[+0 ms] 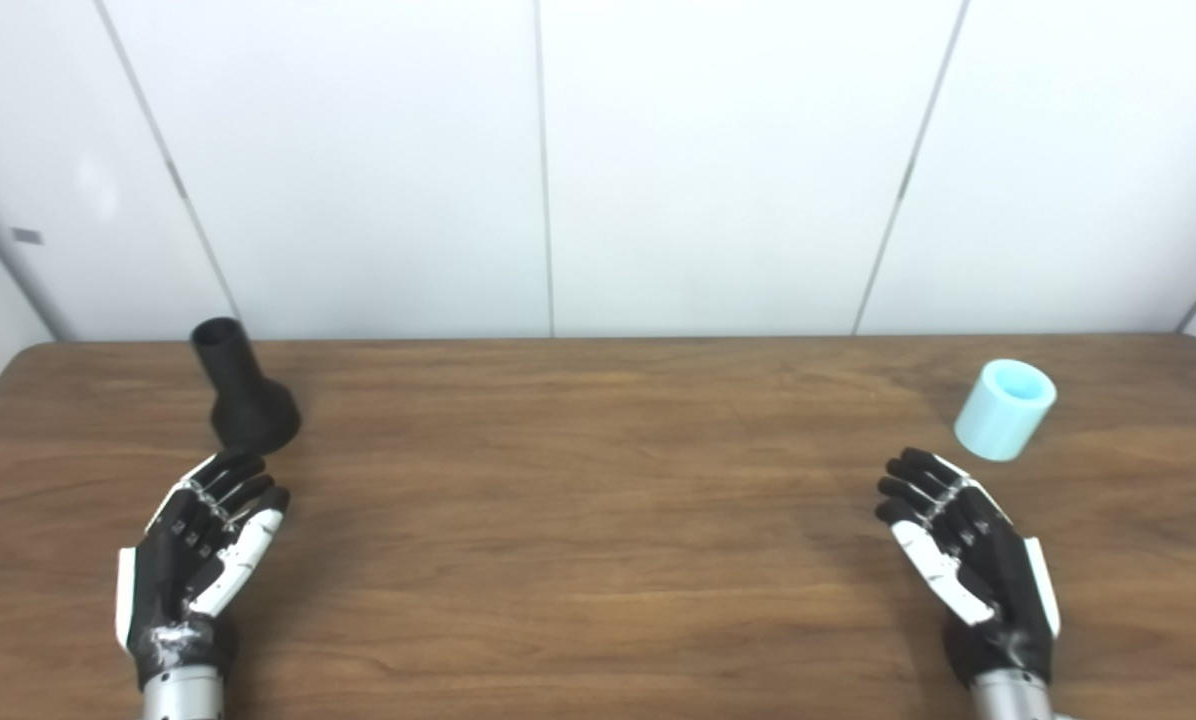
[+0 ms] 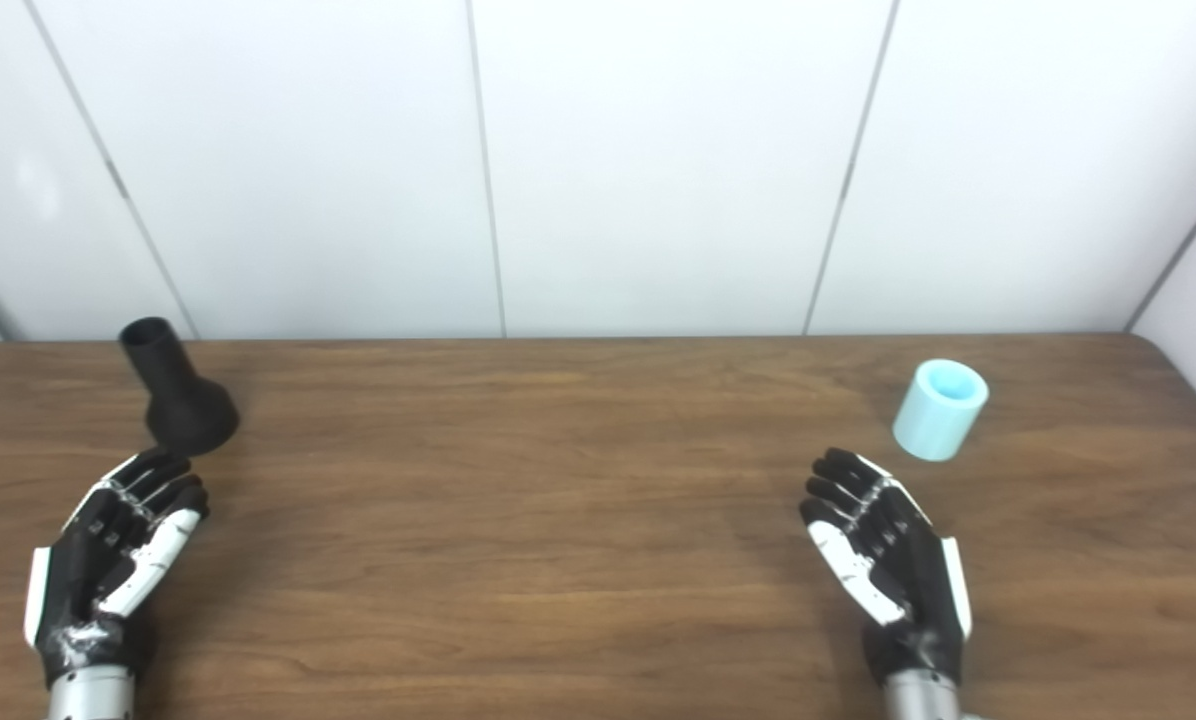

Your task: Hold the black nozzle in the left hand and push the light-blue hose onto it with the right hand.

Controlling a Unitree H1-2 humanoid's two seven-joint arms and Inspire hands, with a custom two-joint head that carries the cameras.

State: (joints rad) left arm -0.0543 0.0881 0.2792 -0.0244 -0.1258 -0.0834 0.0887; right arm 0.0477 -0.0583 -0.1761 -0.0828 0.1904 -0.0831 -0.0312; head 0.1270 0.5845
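Note:
A black nozzle [image 1: 243, 390] stands upright on its wide base at the table's back left, narrow neck up. My left hand [image 1: 201, 545] lies open just in front of it, fingertips close to its base, holding nothing. At the back right a short light-blue hose piece [image 1: 1005, 409] stands on end, its open mouth up. My right hand [image 1: 961, 545] is open a little in front and to the left of the hose, apart from it.
The brown wooden table [image 1: 598, 500] runs across the whole view, with its far edge against a white panelled wall [image 1: 598, 160]. Between the two hands the tabletop is bare wood.

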